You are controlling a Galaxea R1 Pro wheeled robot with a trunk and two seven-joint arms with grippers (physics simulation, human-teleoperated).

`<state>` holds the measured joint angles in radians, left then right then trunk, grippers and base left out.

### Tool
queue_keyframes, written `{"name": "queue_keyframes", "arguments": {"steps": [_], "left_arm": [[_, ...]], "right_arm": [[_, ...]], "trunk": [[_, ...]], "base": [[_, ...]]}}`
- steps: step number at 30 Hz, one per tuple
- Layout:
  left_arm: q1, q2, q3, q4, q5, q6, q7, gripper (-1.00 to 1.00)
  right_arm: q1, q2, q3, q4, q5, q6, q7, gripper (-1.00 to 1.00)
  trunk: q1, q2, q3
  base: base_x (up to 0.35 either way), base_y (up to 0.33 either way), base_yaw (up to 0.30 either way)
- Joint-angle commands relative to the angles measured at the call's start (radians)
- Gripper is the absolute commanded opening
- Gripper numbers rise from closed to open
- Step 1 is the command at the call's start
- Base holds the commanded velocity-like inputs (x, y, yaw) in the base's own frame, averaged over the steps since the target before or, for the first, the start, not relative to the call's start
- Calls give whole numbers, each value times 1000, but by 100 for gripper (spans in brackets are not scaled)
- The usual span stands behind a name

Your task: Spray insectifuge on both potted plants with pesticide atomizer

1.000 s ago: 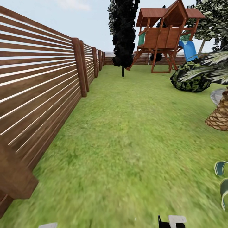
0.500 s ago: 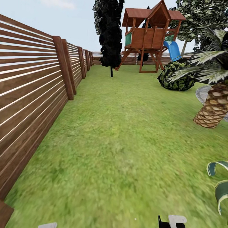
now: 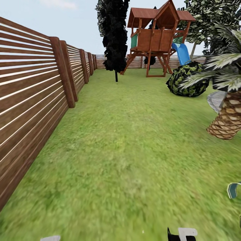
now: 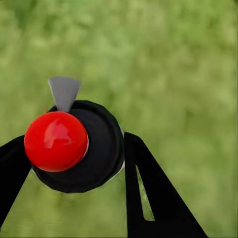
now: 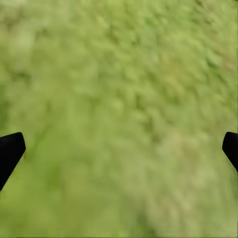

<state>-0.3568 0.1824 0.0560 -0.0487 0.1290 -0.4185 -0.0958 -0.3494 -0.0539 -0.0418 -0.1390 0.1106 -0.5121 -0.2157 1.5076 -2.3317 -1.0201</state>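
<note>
We are out on the garden lawn (image 3: 134,140), a long strip of green grass running away from us, with a horizontal-slat brown wooden fence (image 3: 33,100) close along our left side. Far ahead stand a dark, narrow tree (image 3: 113,33) and a wooden play tower (image 3: 155,36) with a blue slide (image 3: 182,53). To the right are a round leafy bush (image 3: 187,80) and the scaly trunk of a palm (image 3: 227,120), with a sliver of grey paving (image 3: 216,99) just behind it. A striped leaf tip (image 3: 233,189) pokes in at the right edge. In the left wrist view, our left gripper (image 4: 72,158) is closed around the pesticide atomizer (image 4: 74,146): we look down on its black round top, a glossy red button and a small grey nozzle, with a black finger (image 4: 148,193) pressed against each side and blurred grass beneath. In the right wrist view, our right gripper (image 5: 119,148) has its jaws spread wide and holds nothing; only the two dark fingertips (image 5: 10,151) frame bare grass. The atomizer, then, is already in hand, and we judge the step under way to be the drive toward the potted plants. The grey paving to the right hints at a patio, so the next move likely calls for turning the base that way, finding the low pots, and aiming the nozzle at the leaves.
</note>
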Motion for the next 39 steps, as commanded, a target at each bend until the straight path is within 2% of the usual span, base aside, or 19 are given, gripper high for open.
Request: {"name": "queue_keyframes", "arguments": {"steps": [1,6,15,39], "left_arm": [[-1,0,5,1,9,-2,-10,-100],[-1,0,5,1,9,-2,-10,-100],[-1,0,5,1,9,-2,-10,-100],[-1,0,5,1,8,-2,-10,-100]], "right_arm": [[0,0,-4,1,11,-2,-5,100],[-1,0,-4,1,11,-2,-4,100],[-1,0,-4,1,11,-2,-4,100],[-1,0,-4,1,12,-2,-4,100]], "trunk": [[0,0,-1],[0,0,-1],[0,0,-1],[0,0,-1]], "base": [[340,0,0],[340,0,-19],[340,0,-179],[340,0,-3]]}}
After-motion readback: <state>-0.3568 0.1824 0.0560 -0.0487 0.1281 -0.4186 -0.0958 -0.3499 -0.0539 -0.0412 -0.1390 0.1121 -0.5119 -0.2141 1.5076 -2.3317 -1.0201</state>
